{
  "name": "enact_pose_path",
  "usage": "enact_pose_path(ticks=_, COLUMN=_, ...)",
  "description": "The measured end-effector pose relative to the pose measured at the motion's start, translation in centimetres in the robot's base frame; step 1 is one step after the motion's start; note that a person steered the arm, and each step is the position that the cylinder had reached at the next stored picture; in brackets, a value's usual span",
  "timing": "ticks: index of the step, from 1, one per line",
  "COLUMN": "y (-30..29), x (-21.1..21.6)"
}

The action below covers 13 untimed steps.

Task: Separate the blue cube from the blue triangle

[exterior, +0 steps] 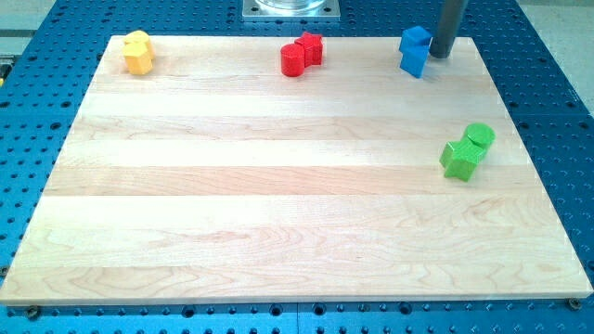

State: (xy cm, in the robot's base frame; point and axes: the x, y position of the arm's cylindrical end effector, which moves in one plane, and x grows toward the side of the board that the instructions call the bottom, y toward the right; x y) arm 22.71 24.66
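Two blue blocks touch each other near the board's top right edge. The upper one is the blue cube (pixel 415 39); the lower one, the blue triangle (pixel 414 61), sits just below it. My tip (pixel 439 56) is the lower end of the dark rod, right next to the blue blocks on their right side, at the level of the seam between them. Whether it touches them I cannot tell.
Two red blocks (pixel 302 54) touch at the top middle. Two yellow blocks (pixel 137 52) touch at the top left corner. Two green blocks (pixel 467 151) touch at the right side. The wooden board (pixel 278 186) lies on a blue perforated table. A metal base (pixel 291 8) stands beyond the top edge.
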Motion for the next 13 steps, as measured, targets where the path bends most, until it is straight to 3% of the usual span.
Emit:
enact_pose_path(ticks=1, y=2.4, x=-2.2)
enact_pose_path(ticks=3, y=-1.8, x=-3.5)
enact_pose_path(ticks=6, y=-7.7, x=0.9)
enact_pose_path(ticks=8, y=-21.5, x=12.5)
enact_pose_path(ticks=9, y=-19.8, x=9.9)
enact_pose_path(ticks=10, y=-21.8, x=8.1)
enact_pose_path(ticks=11, y=-26.9, x=8.1)
enact_pose_path(ticks=12, y=-27.7, x=11.1)
enact_pose_path(ticks=13, y=-24.4, x=12.5)
